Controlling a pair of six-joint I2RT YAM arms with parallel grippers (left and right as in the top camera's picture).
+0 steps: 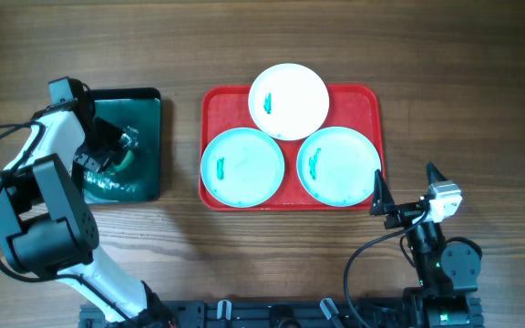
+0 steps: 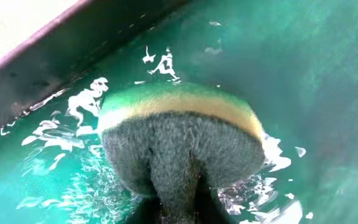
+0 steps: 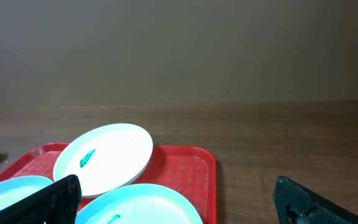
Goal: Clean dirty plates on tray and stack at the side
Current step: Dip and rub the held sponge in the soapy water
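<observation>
Three plates lie on the red tray (image 1: 372, 100): a white plate (image 1: 288, 100) at the back, a turquoise plate (image 1: 242, 167) front left and another turquoise plate (image 1: 339, 165) front right. Each has a small green smear. My left gripper (image 1: 117, 150) is down in the dark green tray, away from the plates. In the left wrist view the left gripper (image 2: 179, 208) is shut on a green, yellow and grey sponge (image 2: 179, 130), pinching its grey side. My right gripper (image 1: 405, 187) hangs open just right of the red tray, nothing between its fingers (image 3: 55, 199).
The dark green tray (image 1: 149, 109) stands left of the red tray, and its floor (image 2: 303, 74) is wet. From the right wrist I see the white plate (image 3: 107, 155), the red tray's rim (image 3: 210, 168) and bare wooden table (image 3: 291, 137) to the right.
</observation>
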